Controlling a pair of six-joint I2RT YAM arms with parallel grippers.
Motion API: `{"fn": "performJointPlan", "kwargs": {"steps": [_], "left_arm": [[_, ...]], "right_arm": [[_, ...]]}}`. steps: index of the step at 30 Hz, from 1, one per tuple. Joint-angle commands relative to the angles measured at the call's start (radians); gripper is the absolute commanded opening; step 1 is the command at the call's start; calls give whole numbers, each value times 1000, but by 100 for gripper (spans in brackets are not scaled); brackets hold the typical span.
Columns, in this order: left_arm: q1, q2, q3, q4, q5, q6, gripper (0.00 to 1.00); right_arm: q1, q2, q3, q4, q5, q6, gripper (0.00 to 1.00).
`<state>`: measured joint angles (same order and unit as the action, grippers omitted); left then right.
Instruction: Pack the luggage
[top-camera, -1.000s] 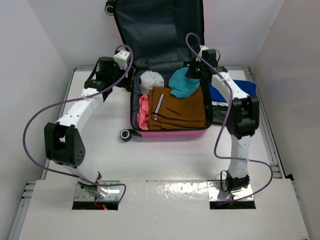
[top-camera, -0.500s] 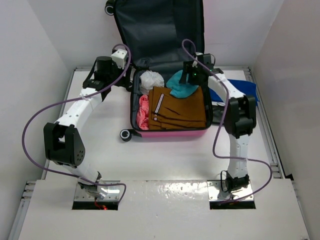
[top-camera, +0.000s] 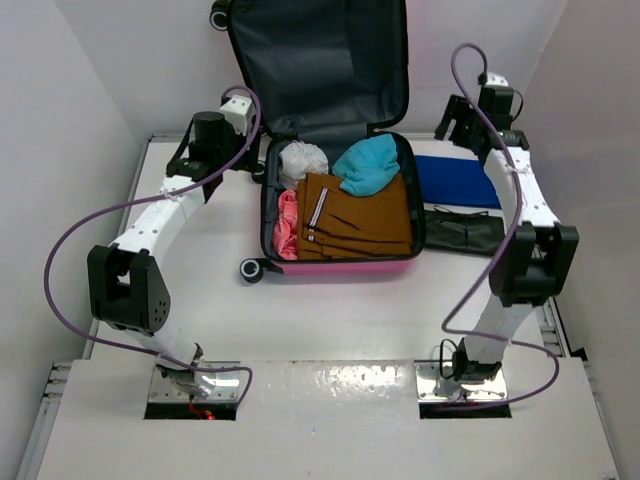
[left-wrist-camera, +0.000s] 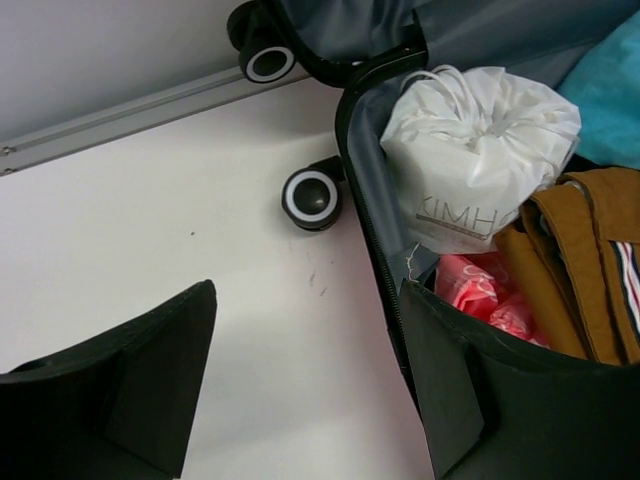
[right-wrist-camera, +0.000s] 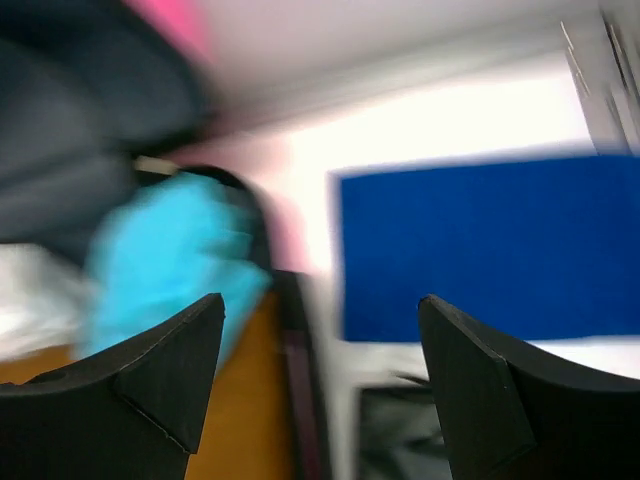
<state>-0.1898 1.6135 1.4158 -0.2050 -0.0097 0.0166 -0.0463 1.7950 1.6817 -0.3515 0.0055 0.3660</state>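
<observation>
Luggage (top-camera: 340, 266) pink outside, dark grey inside; cloth (top-camera: 366, 165) teal; garment (top-camera: 362, 222) brown, white-striped; bag (top-camera: 303, 160) white; flat item (top-camera: 455, 181) blue.

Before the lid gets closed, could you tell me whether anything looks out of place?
Nothing looks spilled or damaged. The teal garment lies bunched, not folded, on the brown trousers in the luggage; a blue cloth and a dark item lie outside beside it.
</observation>
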Motion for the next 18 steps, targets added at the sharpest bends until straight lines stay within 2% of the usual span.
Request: {"fn": "performJointPlan", "kwargs": {"steps": [1,5,10,13,18], "left_arm": [[-7,-10,35,26,-56,-17,79],[-7,-30,35,16,-90,3,79],[-7,-30,26,-16,-134,-7,80],[-7,-6,48,-42,-171,-17,89],[-7,16,71,-85,-220,-17,89]], "right_arm": [[-53,134,-63,-69,82,10,79],[-95,225,-30,-37,87,16,79],[-121,372,111,-32,53,2,81],[-121,470,191,-92,54,-27,81],[-121,589,259,-159,42,-76,81]]}}
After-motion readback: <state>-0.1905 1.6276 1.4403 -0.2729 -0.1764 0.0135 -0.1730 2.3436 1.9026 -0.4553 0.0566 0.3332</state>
